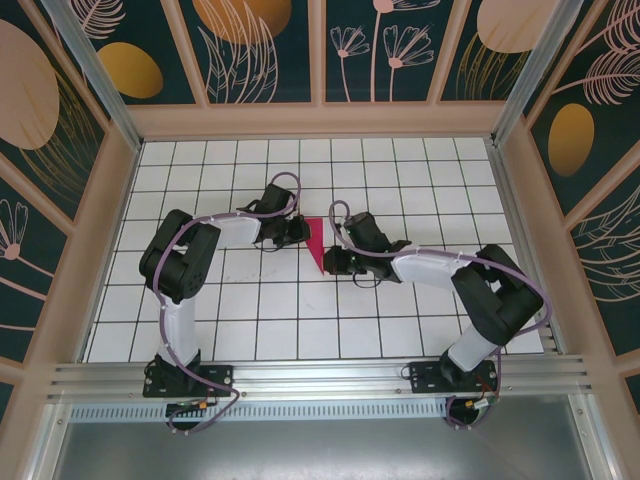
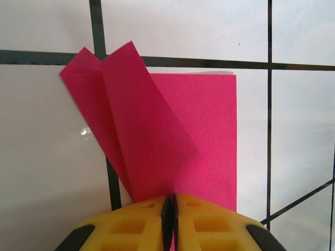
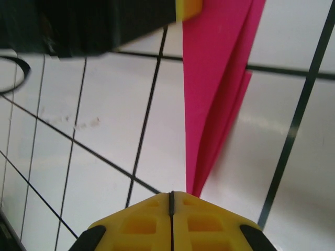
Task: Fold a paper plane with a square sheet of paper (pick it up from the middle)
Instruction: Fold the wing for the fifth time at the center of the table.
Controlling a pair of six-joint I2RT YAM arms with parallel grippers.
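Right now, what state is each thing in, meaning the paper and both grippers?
pink paper: partly folded, layered flaps tapering to a point, gripped by the left arm.
left gripper: jaws shut on the paper's edge.
right gripper: jaws shut and empty beside the paper's narrow tip.

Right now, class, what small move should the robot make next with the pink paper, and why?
Probably slide the left claw along the fold to flatten it. It is shut on the pink paper, whose long flap looks lifted, while the right claw, also shut, sits at the pointed end.
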